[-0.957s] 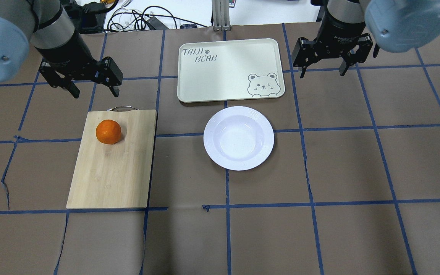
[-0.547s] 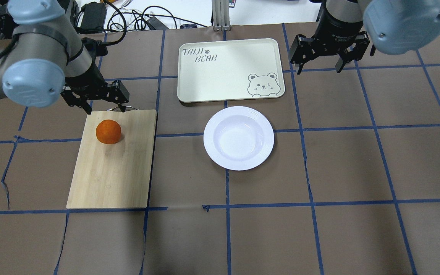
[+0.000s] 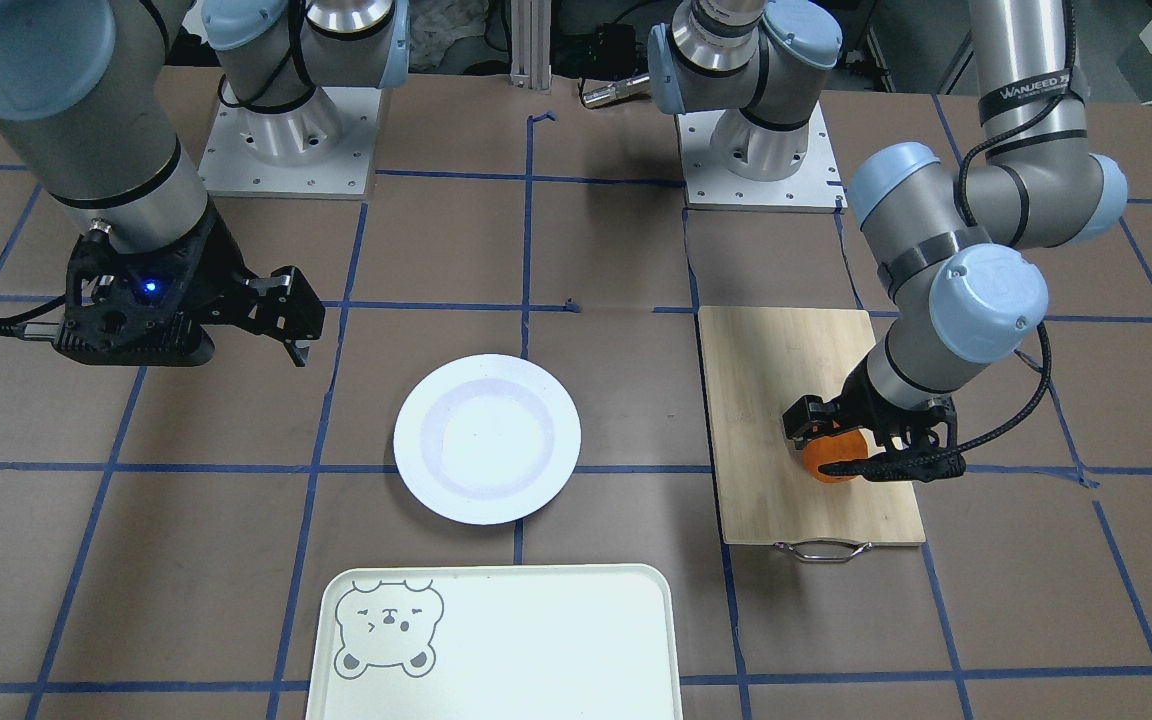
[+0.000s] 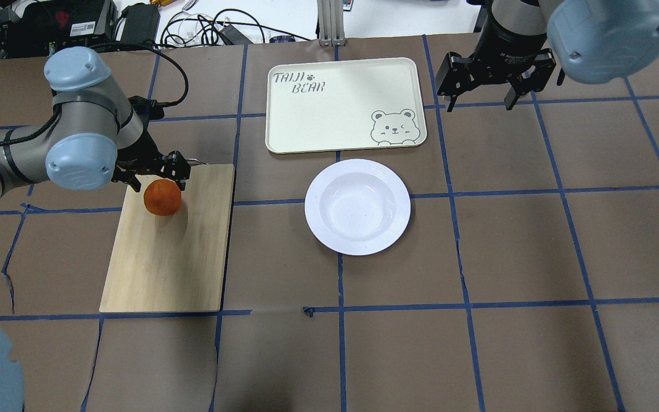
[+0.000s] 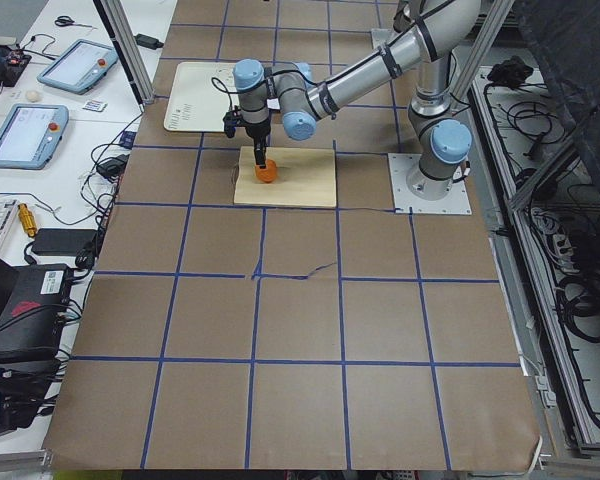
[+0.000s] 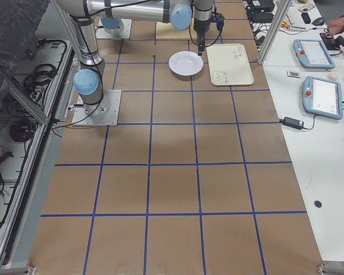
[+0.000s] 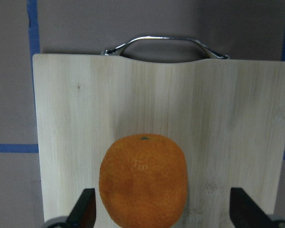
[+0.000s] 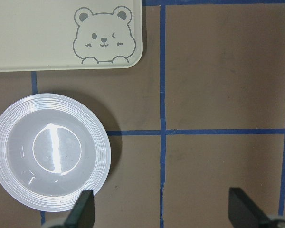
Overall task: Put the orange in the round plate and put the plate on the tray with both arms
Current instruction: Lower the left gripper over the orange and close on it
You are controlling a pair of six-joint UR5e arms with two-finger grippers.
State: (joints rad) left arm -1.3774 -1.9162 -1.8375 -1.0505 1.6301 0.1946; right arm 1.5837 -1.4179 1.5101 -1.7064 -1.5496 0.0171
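Observation:
The orange (image 4: 162, 197) rests on the far part of a bamboo cutting board (image 4: 169, 257). My left gripper (image 4: 158, 181) is low over it and open. In the left wrist view the orange (image 7: 143, 180) sits between the two fingertips (image 7: 85, 209), nearer the left one, with a gap on the other side. The white round plate (image 4: 357, 206) lies empty at the table's middle, just in front of the cream tray (image 4: 341, 106) with the bear face. My right gripper (image 4: 481, 98) hangs open to the right of the tray, holding nothing.
The board's metal handle (image 7: 164, 45) points away from me. Cables and boxes (image 4: 203, 28) lie beyond the table's far edge. Blue tape lines cross the brown table cover (image 4: 478, 343).
My left arm has swung in and dropped from the far left down to the orange, so its open fingers now straddle it. The right gripper has hardly moved.

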